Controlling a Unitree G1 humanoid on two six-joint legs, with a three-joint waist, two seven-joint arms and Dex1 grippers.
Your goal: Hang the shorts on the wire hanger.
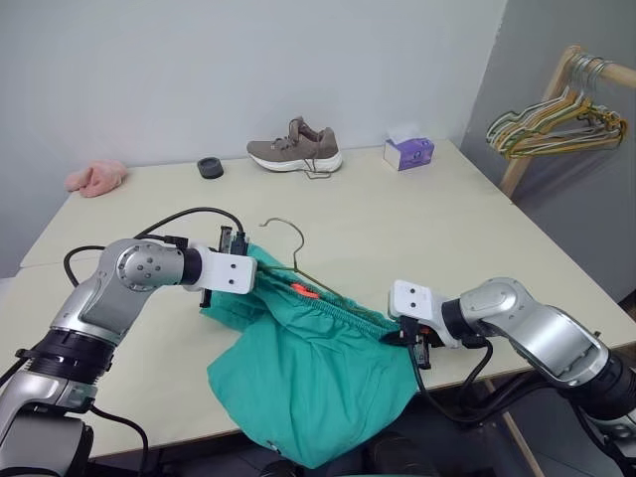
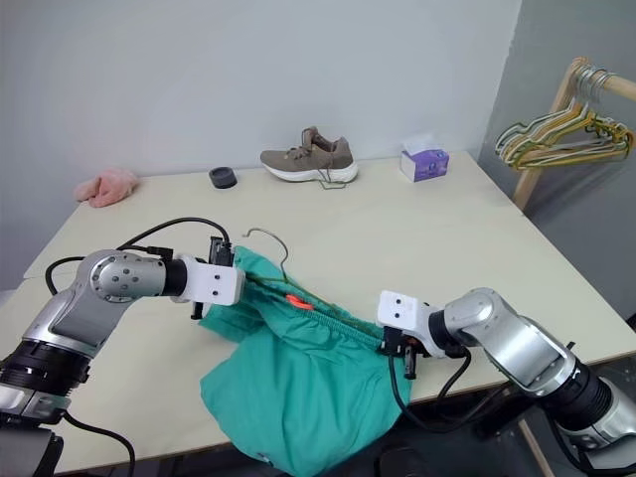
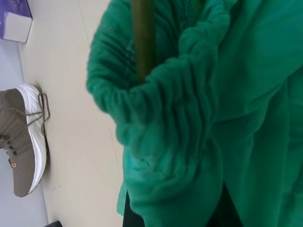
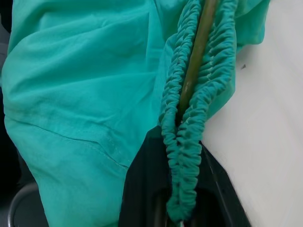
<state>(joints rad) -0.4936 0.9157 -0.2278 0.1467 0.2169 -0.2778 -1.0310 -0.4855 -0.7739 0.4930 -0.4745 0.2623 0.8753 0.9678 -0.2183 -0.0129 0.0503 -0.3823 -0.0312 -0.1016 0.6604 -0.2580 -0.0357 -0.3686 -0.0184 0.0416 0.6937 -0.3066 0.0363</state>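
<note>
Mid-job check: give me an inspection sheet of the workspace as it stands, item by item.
Surface: pale table, front part under the job.
Job's things: green shorts hang over the front edge; wire hanger runs inside the waistband, hook out.
Clutter: shoe, tissue box, black ring, pink cloth along the far edge.
Grippers: left gripper shut on the waistband; right gripper at the waistband's other end, waistband between its fingers.
Cables: black cables loop off both arms.
Surroundings: rack of hangers at right.
</note>
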